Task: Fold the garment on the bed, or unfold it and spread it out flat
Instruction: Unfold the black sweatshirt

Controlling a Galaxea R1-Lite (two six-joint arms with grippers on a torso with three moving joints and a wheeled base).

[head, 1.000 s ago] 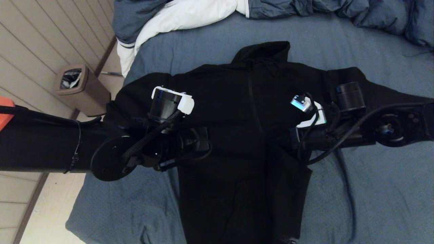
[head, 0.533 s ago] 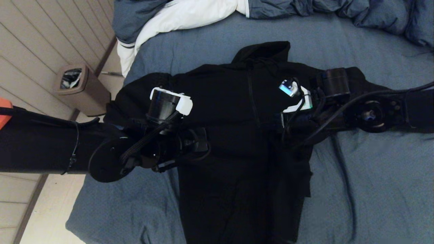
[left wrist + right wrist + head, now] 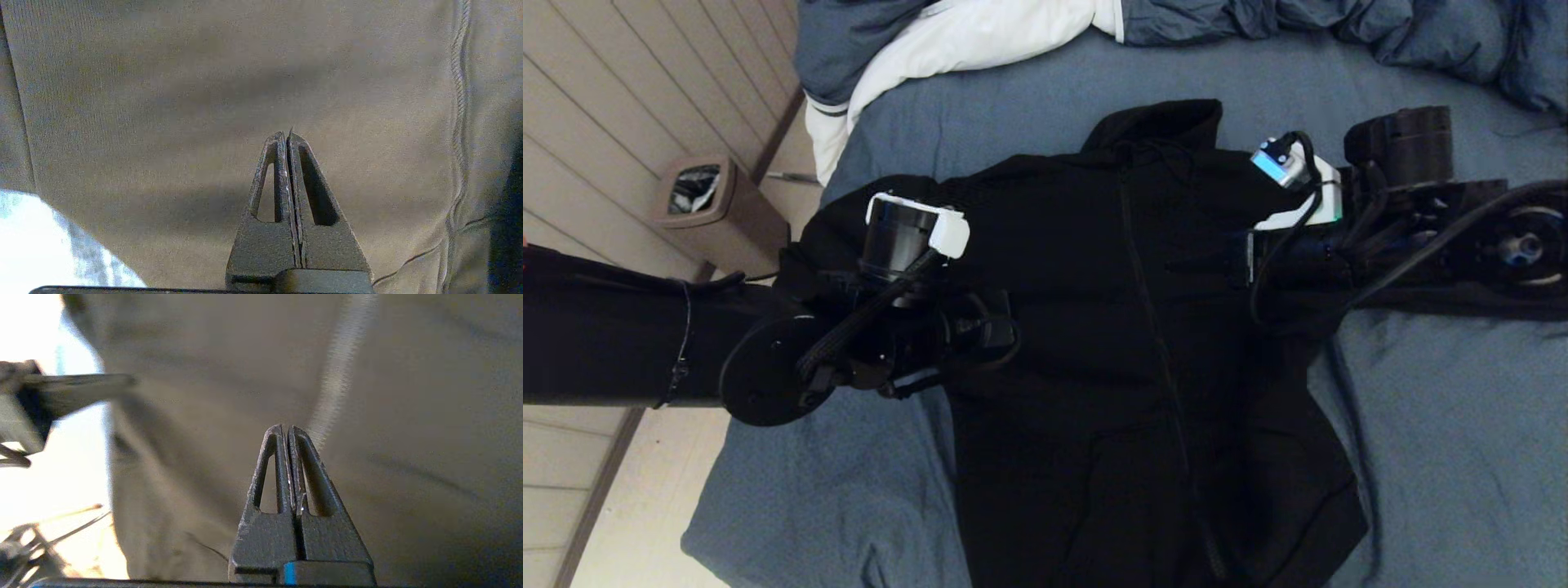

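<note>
On the bed the hoodie lies beneath both closed, empty end effectors, left and right; only the head view shows its hood.

the head view is showing dim, even indoor light; the garment is reading as one near-black mass with folds barely showing, while the white duvet lining is glaring. both wrist views are overexposing the cloth to grey-beige, with blown-out white patches at one edge. the right wrist view is smearing with motion blur.
</note>
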